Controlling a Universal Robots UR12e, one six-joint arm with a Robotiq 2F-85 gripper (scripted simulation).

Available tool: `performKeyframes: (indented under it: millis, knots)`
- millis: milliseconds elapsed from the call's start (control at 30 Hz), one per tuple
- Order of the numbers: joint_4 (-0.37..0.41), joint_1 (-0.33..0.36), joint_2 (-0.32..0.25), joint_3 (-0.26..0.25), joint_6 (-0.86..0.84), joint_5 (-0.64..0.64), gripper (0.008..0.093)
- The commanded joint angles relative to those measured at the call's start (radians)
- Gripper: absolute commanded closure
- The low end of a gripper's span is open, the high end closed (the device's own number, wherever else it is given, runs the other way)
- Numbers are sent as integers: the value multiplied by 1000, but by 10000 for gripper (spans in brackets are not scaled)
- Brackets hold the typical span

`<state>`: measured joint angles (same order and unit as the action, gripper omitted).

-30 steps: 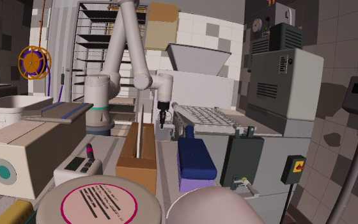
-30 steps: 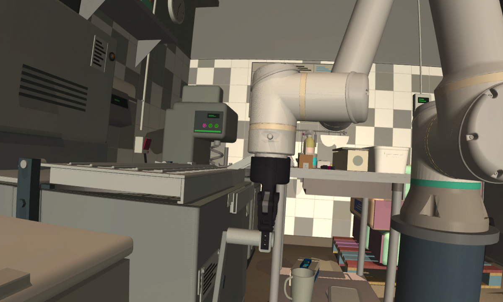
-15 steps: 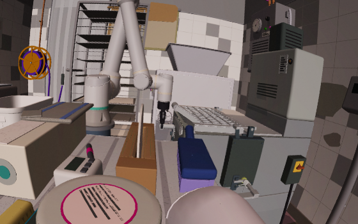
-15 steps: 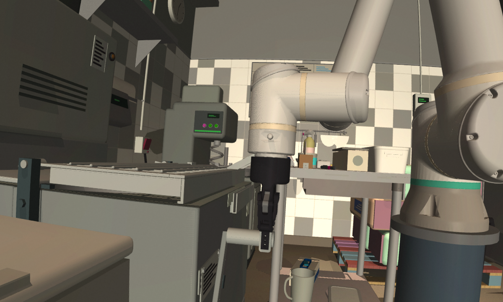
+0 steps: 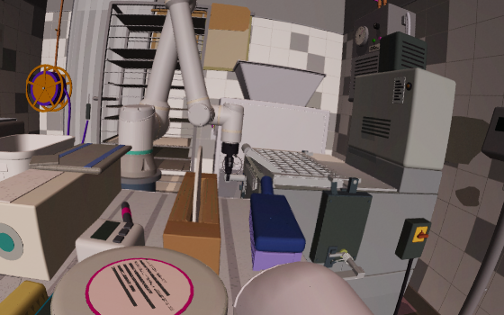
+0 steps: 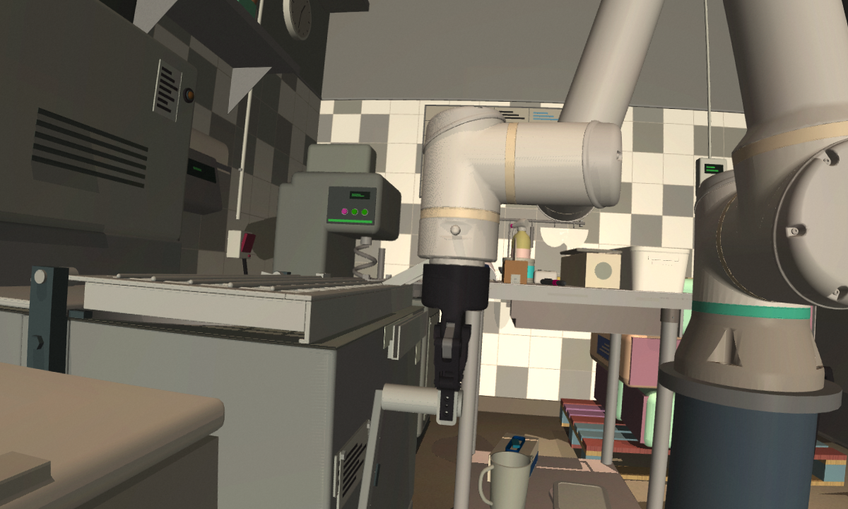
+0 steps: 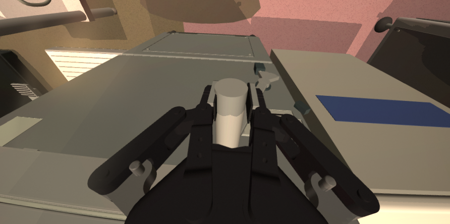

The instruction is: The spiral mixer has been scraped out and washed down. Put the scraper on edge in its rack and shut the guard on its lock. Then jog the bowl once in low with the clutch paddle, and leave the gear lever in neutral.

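The pale cylindrical handle [image 7: 230, 109] [image 6: 409, 400] of a lever on the end of the grey machine cabinet is partly covered by my fingers. It juts out sideways below the wire-grid guard [image 5: 294, 163] [image 6: 225, 288], which lies nearly flat on top of the cabinet. A thin pale scraper [image 5: 195, 180] stands on edge in the brown rack [image 5: 195, 211] on the table. My gripper [image 7: 230, 103] [image 6: 447, 399] [image 5: 228, 173] points straight down beside the cabinet's end and is closed around the lever handle.
The grey cabinet [image 6: 237, 380] stands right beside my gripper, and a table leg [image 6: 468, 405] right behind it. A blue block [image 5: 274, 222], a timer box [image 5: 109, 236] and a cardboard box [image 5: 35, 216] sit on the table. A mug [image 6: 506, 478] stands low by the leg.
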<state>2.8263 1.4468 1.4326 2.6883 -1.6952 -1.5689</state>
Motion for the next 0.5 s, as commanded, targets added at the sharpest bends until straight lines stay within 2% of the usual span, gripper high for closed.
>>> performKeyframes:
  millis: [0,467]
  knots:
    - [0,0,0,0,0,-2,649]
    - [0,0,0,0,0,-2,369]
